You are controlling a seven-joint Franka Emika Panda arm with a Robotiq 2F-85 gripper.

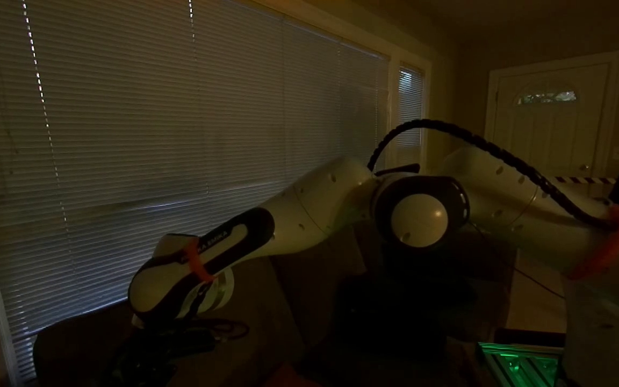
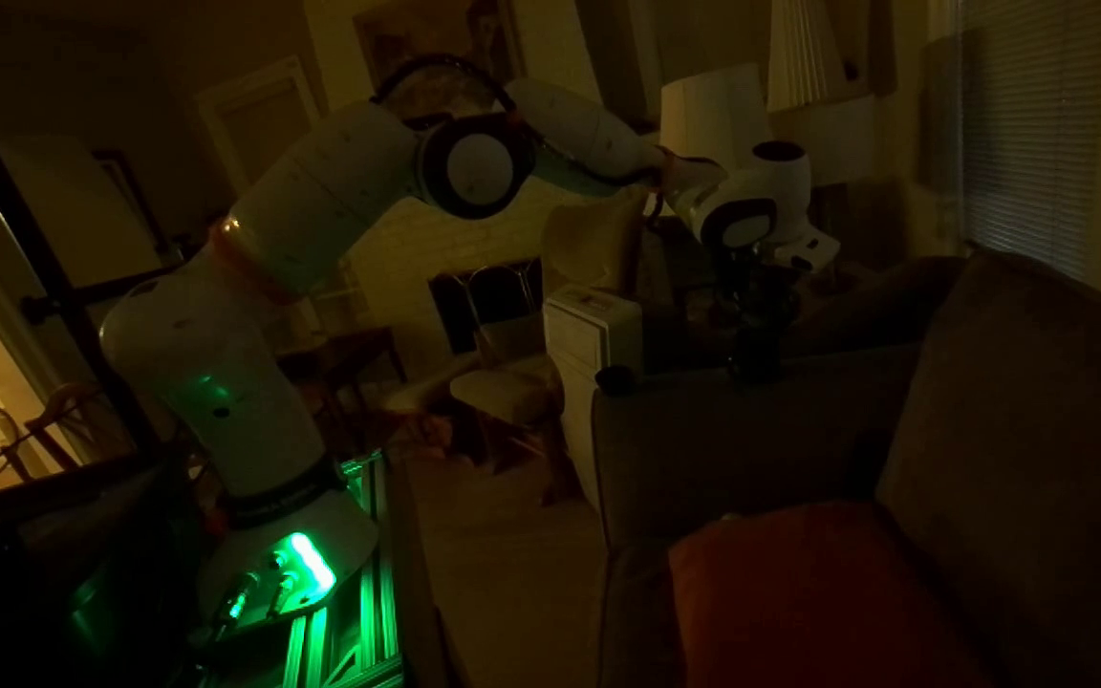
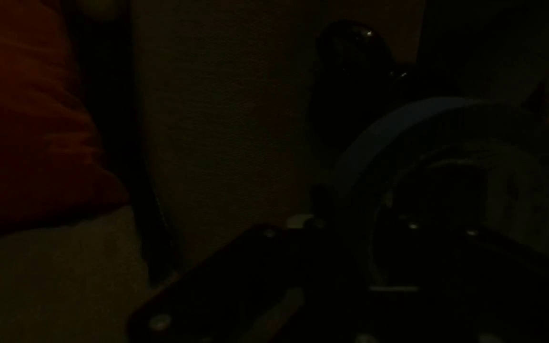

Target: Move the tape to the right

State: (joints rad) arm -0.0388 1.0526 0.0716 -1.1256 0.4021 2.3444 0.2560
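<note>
In an exterior view, the camera is looking slightly downward past the robot's base (image 2: 273,545) toward the end effector (image 2: 754,361), a lampshade (image 2: 713,115) standing beyond it. In an exterior view facing window blinds (image 1: 180,134), the camera is standing near the elbow (image 1: 419,220) of the arm (image 1: 315,209), the blinds rising behind the end effector. Both exterior views are sharing the arm and the sofa (image 2: 751,468). The wrist view is peering down over the end effector's fingers (image 3: 236,271) from close behind, and is sharing the orange cushion (image 3: 26,119), showing left of the end effector, with an exterior view.
</note>
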